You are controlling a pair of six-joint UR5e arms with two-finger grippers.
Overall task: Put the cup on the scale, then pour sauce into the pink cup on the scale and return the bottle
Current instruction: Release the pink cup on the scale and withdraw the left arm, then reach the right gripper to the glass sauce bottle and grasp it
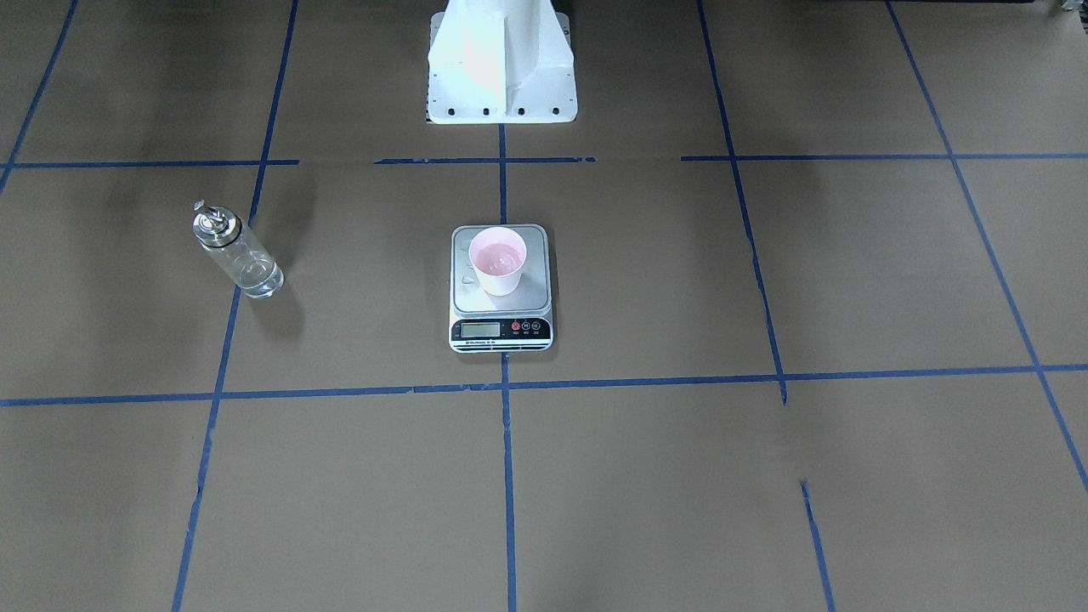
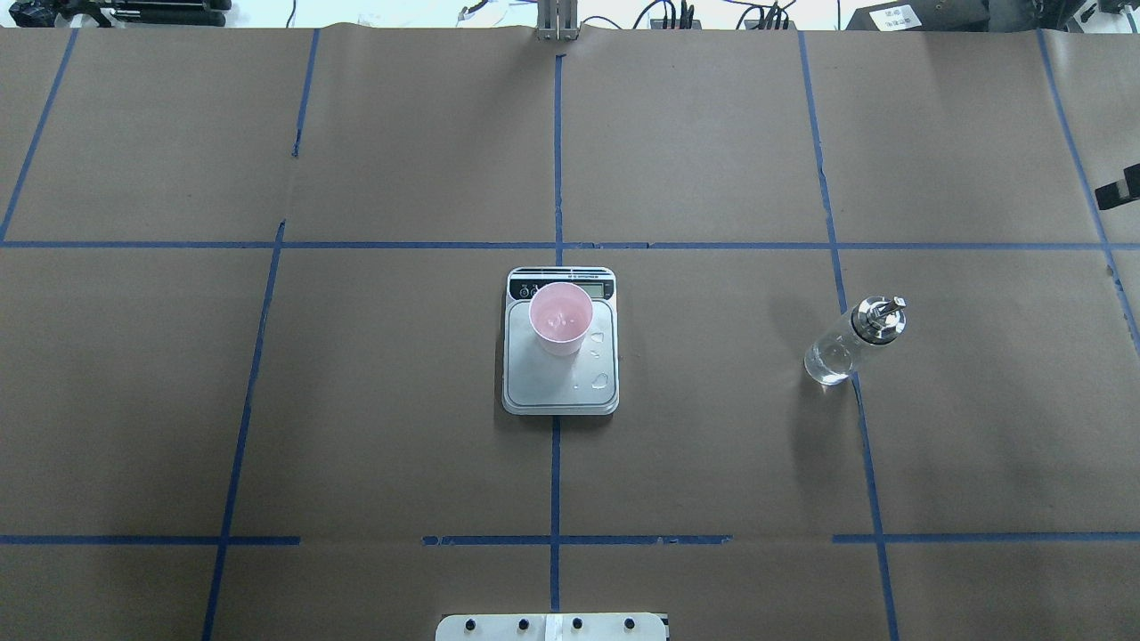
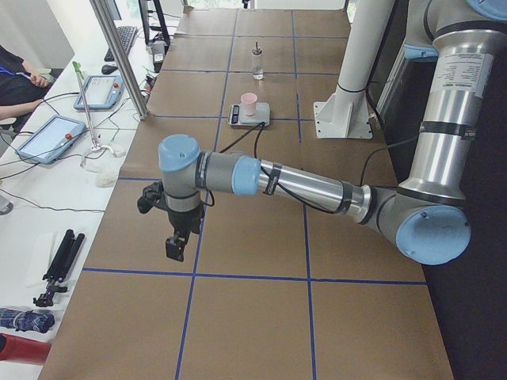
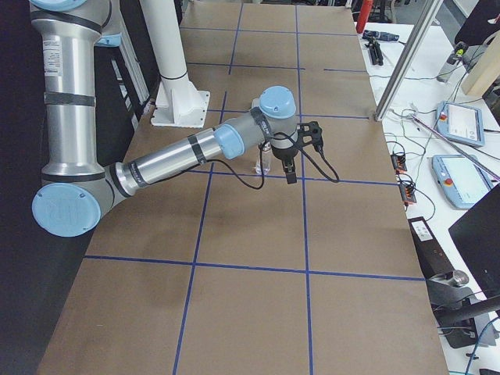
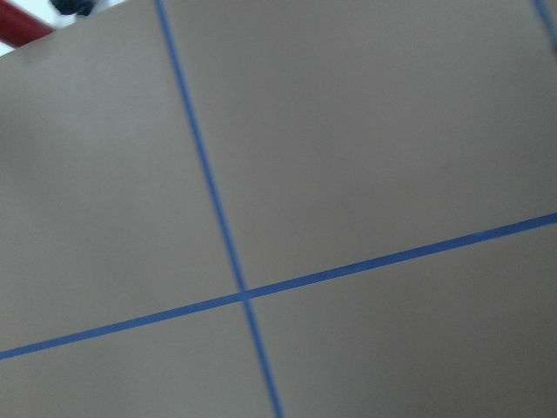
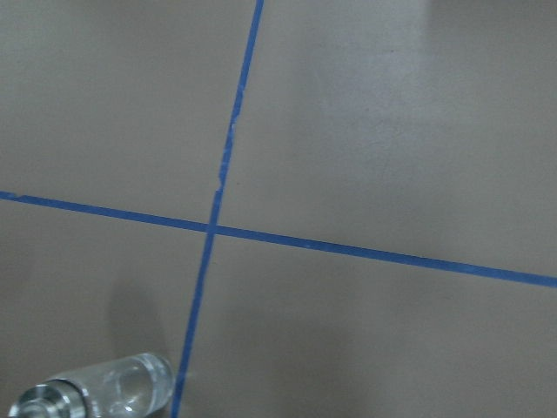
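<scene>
Mid-table, on a flat rectangular kitchen scale with a brushed steel platform and black display strip (image 1: 535,293), a small pale pink tapered disposable cup (image 1: 498,260) is standing upright toward the display end. It is holding a shallow pool of clear liquid. A few droplets (image 2: 599,381) are lying on the bare steel beside the cup. The display digits are too small to read.

A clear glass cylindrical bottle with a shiny metal pour-spout cap (image 1: 238,252) is standing upright on the brown paper-covered table (image 1: 765,476). It is well apart from the scale on the robot's right side, with its base just beside a blue tape line (image 2: 862,427).

The right gripper (image 4: 290,168) is hanging near the bottle, toward the table's right end. I cannot tell whether its jaws are parted or closed. The left gripper (image 3: 174,247) is hanging over bare table far out at the left end, and its state is just as unclear.

Judgement: the pour and the bottle's return are looking done, and the step in hand is reading as clearing away. To do it well, the right arm should be rising first, then moving outward from the bottle, since tall narrow glass is likely tipping at a light knock. Neither arm should be passing low over the scale. The spilled drops are probably counting toward any reading.
</scene>
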